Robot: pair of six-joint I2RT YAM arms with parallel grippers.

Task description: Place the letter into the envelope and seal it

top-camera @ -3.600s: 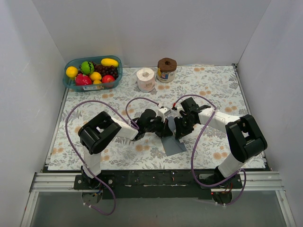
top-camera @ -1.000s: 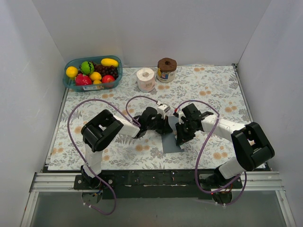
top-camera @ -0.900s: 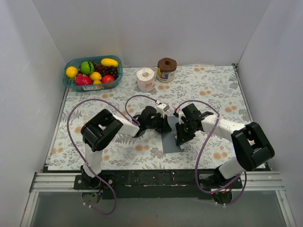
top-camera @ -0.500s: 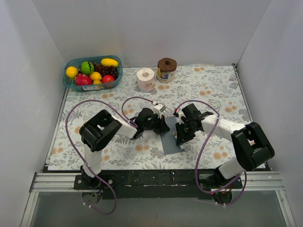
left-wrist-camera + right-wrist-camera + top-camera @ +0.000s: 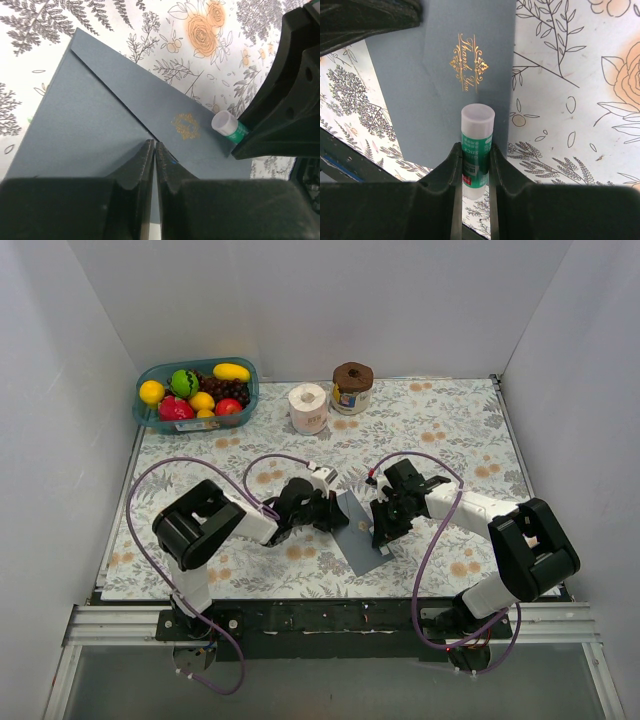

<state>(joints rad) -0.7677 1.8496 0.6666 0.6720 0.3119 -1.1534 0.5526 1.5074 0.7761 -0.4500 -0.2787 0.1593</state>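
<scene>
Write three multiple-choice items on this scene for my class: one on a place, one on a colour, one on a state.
1. Where does the fruit basket stand on the table?
A. far left corner
B. near right corner
C. between the arms
2. What colour is the print on the envelope?
A. silver
B. gold
C. red
3. What is the right pincer doing?
A. hanging open
B. shut on nothing
C. shut on the glue stick
Answers: 1 A, the top view shows it far left. 2 B, the lettering gleams gold in both wrist views. 3 C, it clamps the stick's green body.
</scene>
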